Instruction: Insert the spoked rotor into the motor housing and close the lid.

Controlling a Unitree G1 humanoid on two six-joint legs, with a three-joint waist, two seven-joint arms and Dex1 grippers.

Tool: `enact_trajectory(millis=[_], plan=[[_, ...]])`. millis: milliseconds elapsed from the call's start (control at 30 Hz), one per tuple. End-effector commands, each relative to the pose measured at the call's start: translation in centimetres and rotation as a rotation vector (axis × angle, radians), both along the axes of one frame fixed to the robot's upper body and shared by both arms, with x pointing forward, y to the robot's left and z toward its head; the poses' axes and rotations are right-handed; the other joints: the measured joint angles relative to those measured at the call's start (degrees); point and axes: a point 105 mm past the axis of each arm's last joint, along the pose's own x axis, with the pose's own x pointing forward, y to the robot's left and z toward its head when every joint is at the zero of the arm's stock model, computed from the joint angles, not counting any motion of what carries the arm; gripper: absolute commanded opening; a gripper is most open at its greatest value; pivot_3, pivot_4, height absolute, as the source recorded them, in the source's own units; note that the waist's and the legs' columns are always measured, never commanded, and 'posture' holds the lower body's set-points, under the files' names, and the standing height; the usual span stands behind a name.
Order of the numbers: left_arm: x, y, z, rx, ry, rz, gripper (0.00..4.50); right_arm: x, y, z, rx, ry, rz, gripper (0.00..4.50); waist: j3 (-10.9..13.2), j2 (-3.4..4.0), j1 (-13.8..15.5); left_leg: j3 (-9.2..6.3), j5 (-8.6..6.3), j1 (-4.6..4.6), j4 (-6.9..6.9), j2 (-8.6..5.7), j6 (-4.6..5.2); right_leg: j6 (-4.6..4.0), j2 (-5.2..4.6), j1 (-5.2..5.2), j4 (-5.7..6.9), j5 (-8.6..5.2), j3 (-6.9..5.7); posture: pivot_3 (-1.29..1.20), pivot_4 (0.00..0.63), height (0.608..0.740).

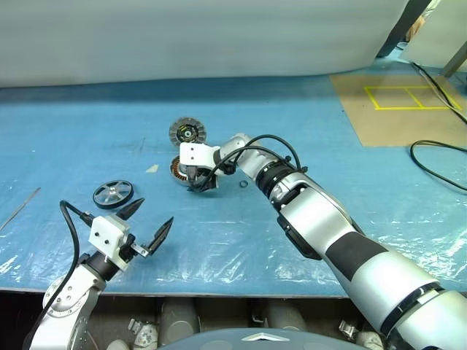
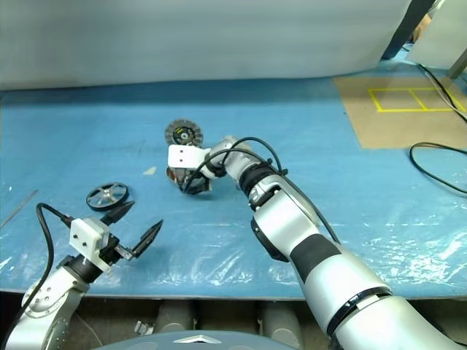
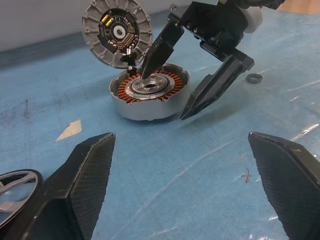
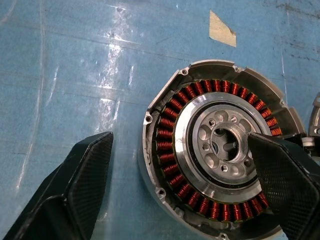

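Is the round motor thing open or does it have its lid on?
Open. The motor housing shows bare copper windings, and the lid leans beside it.

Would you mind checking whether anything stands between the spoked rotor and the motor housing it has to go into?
Yes: the right gripper hangs open over the motor housing, one finger above its silver centre, blocking the opening. The blue sheet between the spoked rotor and the housing looks bare. The lid lies just behind the housing.
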Motion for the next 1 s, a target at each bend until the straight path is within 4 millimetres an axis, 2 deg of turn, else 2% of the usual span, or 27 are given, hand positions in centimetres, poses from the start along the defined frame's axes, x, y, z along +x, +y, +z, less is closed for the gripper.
enact_trajectory(millis=[33, 133, 367, 600, 733, 1000], plan=[[0.1, 0.2, 0.9, 0.022, -0.037, 0.005, 4.5, -0.1, -0.2, -0.4, -0.036, 0.005, 0.002, 3.59, 0.0, 0.01, 0.0, 0.0, 0.0, 0.0, 0.02, 0.0, 0.0, -0.01, 0.0, -0.01, 0.04, -0.01, 0.0, 0.0, 0.15, 0.74], [0.2, 0.2, 0.9, 0.024, -0.038, 0.005, 4.5, -0.2, -0.2, -0.5, -0.049, -0.001, 0.023, 2.61, 0.01, 0.02, 0.01, 0.0, -0.01, 0.06, 0.11, 0.0, 0.0, -0.08, -0.01, -0.02, 0.23, -0.05, 0.03, 0.0, 0.15, 0.74], [0.4, 0.3, 0.7, 0.026, -0.037, -0.001, 4.5, -0.2, -0.3, -0.6, -0.058, -0.009, 0.021, 2.61, 0.02, 0.03, 0.06, 0.0, -0.01, 0.13, 0.17, 0.01, 0.0, -0.13, -0.01, -0.03, 0.44, -0.09, 0.04, 0.0, 0.15, 0.74], [0.6, 0.4, 0.7, 0.031, -0.036, -0.008, 4.5, 0.2, -1.7, -2.4, -0.203, -0.052, 0.007, 2.61, 0.0, 0.06, 0.05, 0.0, -0.01, 0.21, 0.18, 0.0, 0.0, -0.15, -0.01, 0.0, 0.48, -0.1, 0.06, 0.0, 0.15, 0.74], [0.8, 0.3, 0.6, 0.033, -0.037, -0.013, 4.5, 0.3, -1.5, -2.2, -0.203, -0.071, -0.004, 1.9, 0.01, 0.11, 0.13, 0.0, -0.02, 0.53, 0.18, -0.01, 0.0, -0.14, -0.03, 0.25, 0.53, -0.1, 0.09, 0.0, 0.15, 0.74], [1.2, 0.1, 0.5, 0.035, -0.038, -0.032, 4.5, -0.1, -2.0, -1.4, -0.177, -0.002, 0.035, 1.9, 0.01, 0.14, 0.22, 0.0, -0.02, 0.59, 0.16, -0.03, 0.0, -0.14, -0.06, 0.3, 0.6, -0.11, 0.11, 0.0, 0.15, 0.74]])
